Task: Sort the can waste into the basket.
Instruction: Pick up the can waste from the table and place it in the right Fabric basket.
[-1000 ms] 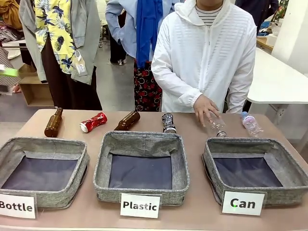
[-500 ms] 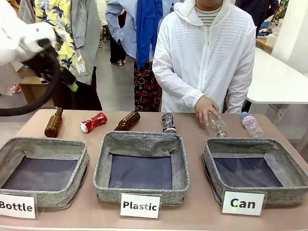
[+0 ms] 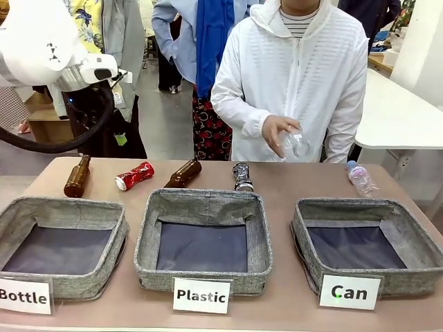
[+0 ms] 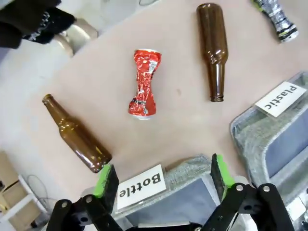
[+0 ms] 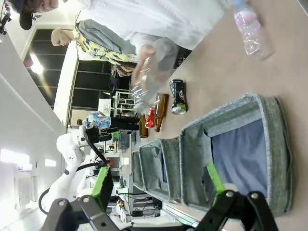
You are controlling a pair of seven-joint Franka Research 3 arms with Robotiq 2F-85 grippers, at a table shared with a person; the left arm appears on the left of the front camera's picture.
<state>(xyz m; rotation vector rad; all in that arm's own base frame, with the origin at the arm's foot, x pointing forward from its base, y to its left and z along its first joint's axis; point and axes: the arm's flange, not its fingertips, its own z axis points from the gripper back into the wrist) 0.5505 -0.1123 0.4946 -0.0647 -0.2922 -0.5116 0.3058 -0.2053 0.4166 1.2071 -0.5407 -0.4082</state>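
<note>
While a person's hand lifts a clear bottle at centre right of the front view, the red can and dark can lie along the tabletop's far side, apart from the Can basket at lower right. Left wrist view: the left pincer is spread by the Bottle basket's label, away from the red can at upper centre, probably lining up a grasp. Right wrist view: the right pincer is spread near that basket, likely waiting.
</note>
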